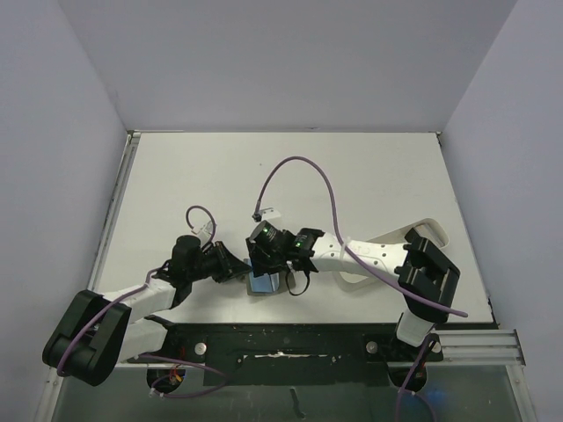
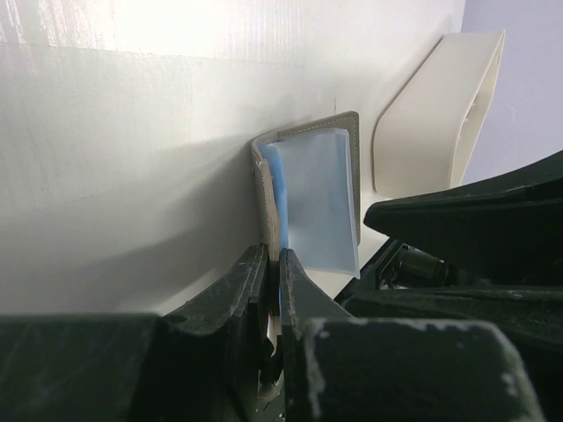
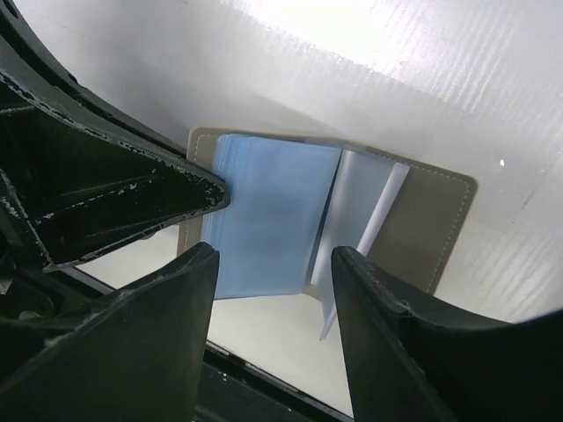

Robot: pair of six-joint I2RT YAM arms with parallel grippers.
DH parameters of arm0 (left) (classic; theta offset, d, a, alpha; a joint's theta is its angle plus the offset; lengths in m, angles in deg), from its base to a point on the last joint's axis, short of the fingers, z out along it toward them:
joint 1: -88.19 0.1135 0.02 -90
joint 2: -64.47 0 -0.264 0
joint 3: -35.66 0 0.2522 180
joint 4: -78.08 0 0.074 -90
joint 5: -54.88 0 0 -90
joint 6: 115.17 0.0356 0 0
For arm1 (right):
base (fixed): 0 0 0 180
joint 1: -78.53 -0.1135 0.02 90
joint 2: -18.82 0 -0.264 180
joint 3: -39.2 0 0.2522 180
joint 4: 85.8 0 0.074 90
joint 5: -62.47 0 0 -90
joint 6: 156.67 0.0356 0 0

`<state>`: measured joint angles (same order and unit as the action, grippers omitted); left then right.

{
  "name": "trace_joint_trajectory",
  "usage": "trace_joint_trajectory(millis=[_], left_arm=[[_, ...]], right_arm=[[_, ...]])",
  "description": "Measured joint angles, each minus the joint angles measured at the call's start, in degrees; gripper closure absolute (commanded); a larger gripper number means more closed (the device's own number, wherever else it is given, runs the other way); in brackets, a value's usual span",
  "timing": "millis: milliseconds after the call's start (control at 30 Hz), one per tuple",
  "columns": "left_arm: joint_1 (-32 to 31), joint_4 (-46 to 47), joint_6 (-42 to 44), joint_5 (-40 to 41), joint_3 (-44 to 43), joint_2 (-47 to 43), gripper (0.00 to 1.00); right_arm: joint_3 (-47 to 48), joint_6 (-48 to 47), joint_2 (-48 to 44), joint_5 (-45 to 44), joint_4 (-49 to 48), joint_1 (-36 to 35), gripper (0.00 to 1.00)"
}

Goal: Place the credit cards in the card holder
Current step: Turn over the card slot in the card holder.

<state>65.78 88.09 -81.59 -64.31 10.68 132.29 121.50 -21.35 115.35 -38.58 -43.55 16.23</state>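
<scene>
Grey-olive, blue-lined folding card holder (image 3: 273, 211) lies open: my left claw (image 2: 274, 262) pinches its edge (clamped tight), right claw (image 3: 274, 262) gapes empty above it

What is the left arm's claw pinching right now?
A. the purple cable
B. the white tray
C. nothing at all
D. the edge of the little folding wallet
D. In the left wrist view the left gripper is closed on the near edge of the card holder, which stands open with its light blue lining showing.
</scene>
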Motion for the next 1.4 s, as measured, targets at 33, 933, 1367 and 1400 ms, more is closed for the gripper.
trace_joint_trajectory(millis=[33, 933, 1367, 1400], left_arm=[[0.0, 0.0, 0.0, 0.0, 0.0, 0.0, 1.00], [0.0, -0.2, 0.1, 0.8, 0.6, -0.3, 1.00], [0.0, -0.4, 0.3, 0.9, 0.6, -0.3, 0.68], [0.0, -0.3, 0.3, 0.9, 0.6, -0.2, 0.68]], right_arm=[[-0.2, 0.0, 0.2, 0.3, -0.4, 0.0, 0.45], [-3.7, 1.6, 4.5, 4.2, -4.5, 0.0, 0.46], [-3.7, 1.5, 4.5, 2.7, -3.1, 0.0, 0.47], [-3.7, 1.5, 4.5, 2.7, -3.1, 0.0, 0.47]])
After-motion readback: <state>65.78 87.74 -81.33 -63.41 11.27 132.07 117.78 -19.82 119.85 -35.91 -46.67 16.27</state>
